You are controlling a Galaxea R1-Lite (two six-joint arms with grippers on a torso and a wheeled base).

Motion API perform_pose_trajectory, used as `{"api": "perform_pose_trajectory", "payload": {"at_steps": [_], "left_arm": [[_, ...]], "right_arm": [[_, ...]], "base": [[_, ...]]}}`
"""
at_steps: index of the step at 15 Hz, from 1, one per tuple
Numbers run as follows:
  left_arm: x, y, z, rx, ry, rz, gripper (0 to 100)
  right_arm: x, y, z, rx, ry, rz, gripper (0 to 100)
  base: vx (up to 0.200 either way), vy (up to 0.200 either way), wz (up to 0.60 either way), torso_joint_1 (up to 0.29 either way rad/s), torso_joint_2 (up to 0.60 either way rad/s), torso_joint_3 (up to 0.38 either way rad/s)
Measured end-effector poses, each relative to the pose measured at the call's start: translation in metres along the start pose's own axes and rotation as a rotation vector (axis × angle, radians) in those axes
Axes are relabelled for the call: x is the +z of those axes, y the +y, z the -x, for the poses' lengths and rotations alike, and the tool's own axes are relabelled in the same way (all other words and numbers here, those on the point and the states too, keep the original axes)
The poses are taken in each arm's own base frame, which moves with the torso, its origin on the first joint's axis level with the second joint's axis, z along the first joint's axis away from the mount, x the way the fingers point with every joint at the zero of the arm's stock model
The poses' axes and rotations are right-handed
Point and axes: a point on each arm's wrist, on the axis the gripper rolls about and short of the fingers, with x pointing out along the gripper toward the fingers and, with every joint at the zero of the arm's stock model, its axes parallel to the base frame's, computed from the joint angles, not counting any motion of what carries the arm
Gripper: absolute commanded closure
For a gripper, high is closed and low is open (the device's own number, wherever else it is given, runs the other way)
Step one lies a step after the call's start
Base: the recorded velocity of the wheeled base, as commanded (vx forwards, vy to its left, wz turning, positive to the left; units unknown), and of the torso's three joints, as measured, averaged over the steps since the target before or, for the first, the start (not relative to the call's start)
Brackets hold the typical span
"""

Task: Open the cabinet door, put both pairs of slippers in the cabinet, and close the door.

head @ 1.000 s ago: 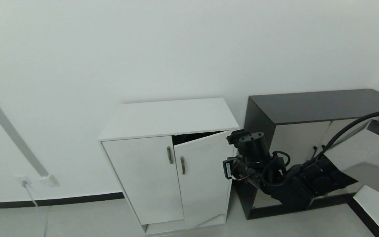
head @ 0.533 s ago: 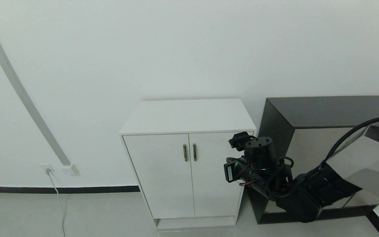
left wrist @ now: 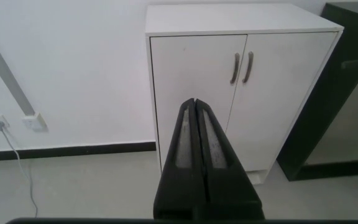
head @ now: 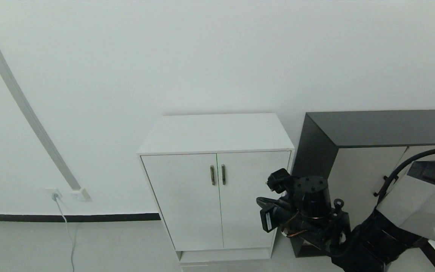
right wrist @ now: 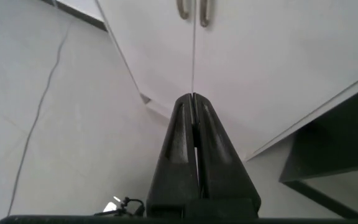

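Head view. A: Where does the door stand?
B: The cabinet (head: 213,132) is against the wall. Its left door (head: 179,200) and right door (head: 251,196) lie flush and meet at a vertical seam. The two handles (head: 218,175) flank that seam near the top.

A: And the claws?
B: In the right wrist view, the right claw (right wrist: 193,98) has its fingers pressed together and grips nothing. It points at the seam low on the doors, with the handles (right wrist: 193,9) farther up. In the left wrist view, the left claw (left wrist: 194,102) is likewise together and empty. It faces the cabinet front from well apart.

A: Which relation governs the next move?
B: The right arm is the nearer one. It sits just beside the cabinet's right front corner, between the cabinet and the dark cabinet (head: 372,124). The right door lies ahead of its claw. Each handle's long axis is upright, so a grip on it would need the fingers parted and set to either side of the bar.

A: How far along is the task?
B: The flush doors suggest that closing is done. Whether the slippers are inside cannot be told.
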Motion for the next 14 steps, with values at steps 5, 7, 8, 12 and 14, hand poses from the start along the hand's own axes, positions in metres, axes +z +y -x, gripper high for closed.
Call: {"api": "perform_pose_trajectory", "payload": {"at_steps": [5,7,8,12,14], "left_arm": [[0.000,0.000,0.000,0.000,0.001,0.000,100],[0.000,0.000,0.000,0.000,0.000,0.000,100],[0.000,0.000,0.000,-0.001,0.000,0.000,100],[0.000,0.000,0.000,0.001,0.000,0.000,100],[0.000,0.000,0.000,0.001,0.000,0.001,100]], "right_arm": [[-0.012,0.003,0.001,0.020,0.029,0.006,100],[-0.015,0.005,0.000,0.024,0.035,0.008,100],[-0.017,0.005,-0.001,0.024,0.038,0.008,100],[-0.028,0.005,-0.009,0.020,0.063,0.010,100],[-0.031,0.006,-0.018,0.021,0.042,0.008,100]], "base": [[0.200,0.000,0.00,0.003,0.00,0.002],[0.200,0.000,0.00,0.002,0.00,0.000],[0.000,0.000,0.00,0.000,0.00,0.000],[0.000,0.000,0.00,0.000,0.00,0.000],[0.000,0.000,0.00,0.000,0.00,0.000]]}}
